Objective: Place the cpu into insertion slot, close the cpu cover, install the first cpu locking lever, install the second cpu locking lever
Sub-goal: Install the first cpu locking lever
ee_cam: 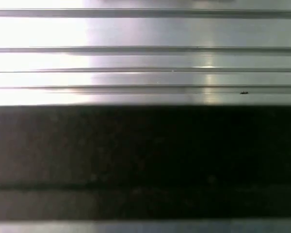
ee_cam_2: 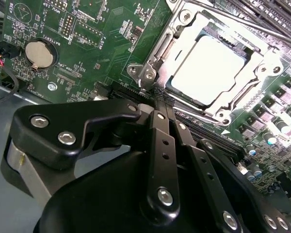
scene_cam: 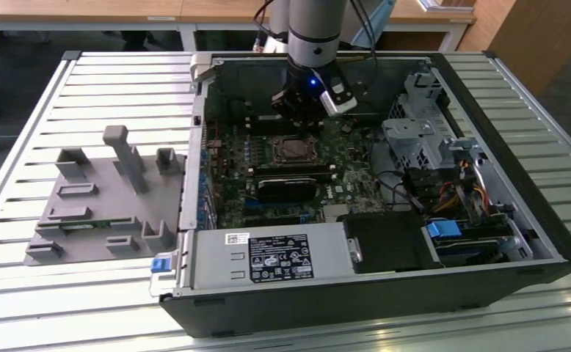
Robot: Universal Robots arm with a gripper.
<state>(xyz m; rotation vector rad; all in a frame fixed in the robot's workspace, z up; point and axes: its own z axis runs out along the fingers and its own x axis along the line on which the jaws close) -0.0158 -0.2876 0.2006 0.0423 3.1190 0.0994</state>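
Note:
The open computer case point(scene_cam: 520, 220) lies on the slatted table, motherboard up. The insertion slot point(scene_cam: 293, 150) sits mid-board. In the second wrist view the cpu point(ee_cam_2: 208, 68) lies flat in it, silvery top showing. The cpu cover point(ee_cam_2: 182, 30), a silvery frame, lies down around the chip. My gripper point(scene_cam: 299, 117) hangs just behind the slot in the exterior view. In the second wrist view its black fingers point(ee_cam_2: 161, 141) run together to a point, and the gripper point(ee_cam_2: 155, 103) stands shut close to the socket's corner hinge point(ee_cam_2: 144, 74). I cannot tell whether anything is pinched between the fingers.
A long black heatsink-like block point(scene_cam: 291, 183) lies in front of the slot. The power supply point(scene_cam: 266, 257) is nearer still, a drive cage point(scene_cam: 417, 139) and cables to the exterior view's right. A grey fixture point(scene_cam: 100, 198) stands on the table's left. A coin battery point(ee_cam_2: 39, 53) sits on the board.

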